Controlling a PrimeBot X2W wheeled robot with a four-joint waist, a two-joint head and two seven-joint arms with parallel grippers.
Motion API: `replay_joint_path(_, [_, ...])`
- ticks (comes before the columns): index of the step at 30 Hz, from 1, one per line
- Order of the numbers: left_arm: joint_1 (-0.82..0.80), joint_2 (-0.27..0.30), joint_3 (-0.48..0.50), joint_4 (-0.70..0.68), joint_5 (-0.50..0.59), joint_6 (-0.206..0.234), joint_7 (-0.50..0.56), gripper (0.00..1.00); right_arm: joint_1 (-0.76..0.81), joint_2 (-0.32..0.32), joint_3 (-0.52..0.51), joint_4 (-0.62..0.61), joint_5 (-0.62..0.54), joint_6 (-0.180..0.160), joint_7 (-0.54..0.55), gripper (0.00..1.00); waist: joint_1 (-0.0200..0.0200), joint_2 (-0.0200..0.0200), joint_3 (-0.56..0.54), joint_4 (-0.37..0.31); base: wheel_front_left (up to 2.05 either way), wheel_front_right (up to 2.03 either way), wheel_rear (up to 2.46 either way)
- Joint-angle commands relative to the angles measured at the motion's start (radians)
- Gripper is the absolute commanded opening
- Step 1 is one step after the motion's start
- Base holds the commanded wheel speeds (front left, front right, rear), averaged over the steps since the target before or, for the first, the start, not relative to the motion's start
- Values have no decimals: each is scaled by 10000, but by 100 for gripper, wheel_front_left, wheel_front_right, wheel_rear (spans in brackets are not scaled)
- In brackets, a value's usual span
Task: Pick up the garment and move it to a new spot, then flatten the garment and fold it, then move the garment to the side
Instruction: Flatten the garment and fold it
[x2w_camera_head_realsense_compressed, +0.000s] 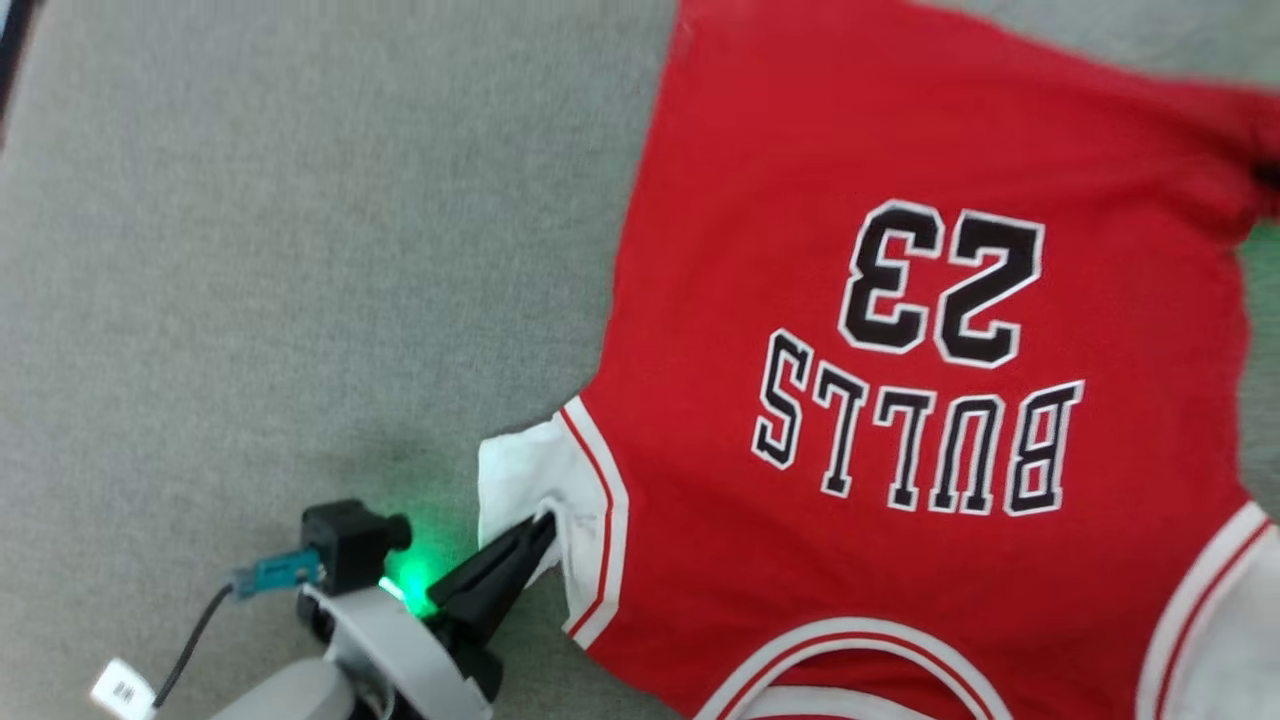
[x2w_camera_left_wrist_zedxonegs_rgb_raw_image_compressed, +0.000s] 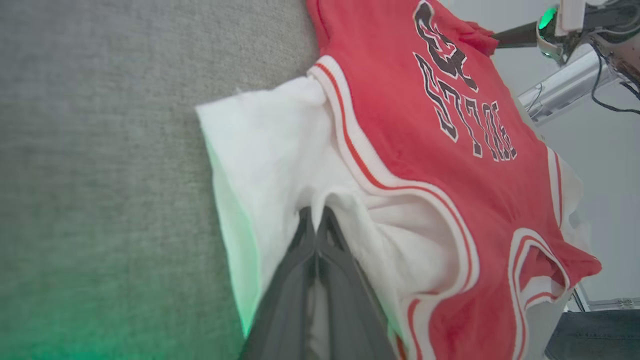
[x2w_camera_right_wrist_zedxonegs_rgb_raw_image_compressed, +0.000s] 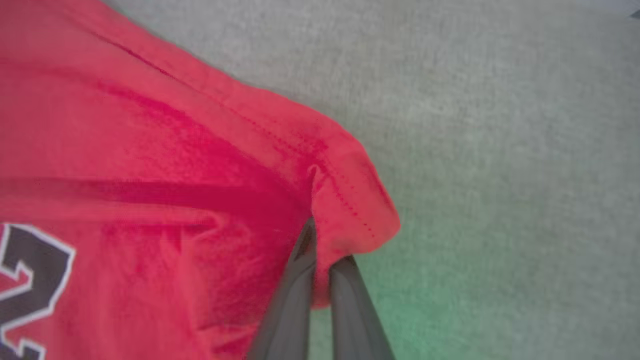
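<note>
The left gripper (x2w_camera_head_realsense_compressed: 541, 523) is clamped shut on the white sleeve (x2w_camera_left_wrist_zedxonegs_rgb_raw_image_compressed: 270, 150) of the garment (x2w_camera_head_realsense_compressed: 850, 180). The right gripper (x2w_camera_right_wrist_zedxonegs_rgb_raw_image_compressed: 320, 242) is pinched on a red hem corner (x2w_camera_right_wrist_zedxonegs_rgb_raw_image_compressed: 350, 200). The garment is spread print-up on the grey fabric surface (x2w_camera_head_realsense_compressed: 250, 250), well apart from its left edge.

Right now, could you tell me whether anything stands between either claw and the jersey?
Nothing visible does. The left claw is shut on the white sleeve of the jersey, and the right claw is shut on a red corner of it.
</note>
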Motion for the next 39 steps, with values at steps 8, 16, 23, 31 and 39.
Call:
replay_joint_path(8, [1542,378,541,415,7,224,171,0,4300,-2296,165,-3717,2209,-4,145,0,0,0,-2317,-1080,0,0,0])
replay_joint_path(16, [2081,303,1314,193,200,203,149,0,9014,-2886,-888,-6510,2836,-4,97,0,0,0,-2579,-1574,0,0,0])
replay_joint_path(23, [2159,285,1608,171,350,202,149,0,12076,-1533,-1128,-7960,2172,-4,483,0,0,0,-2571,-1895,0,0,0])
replay_joint_path(31, [2082,404,1541,135,309,202,149,0,12517,-413,-908,-8328,1235,-4,279,59,0,0,-2632,-2122,0,0,0])
replay_joint_path(39, [2067,363,1520,35,370,201,149,0,12937,-716,-2718,-9104,1117,-4,334,100,0,0,-2661,-1984,0,0,0])
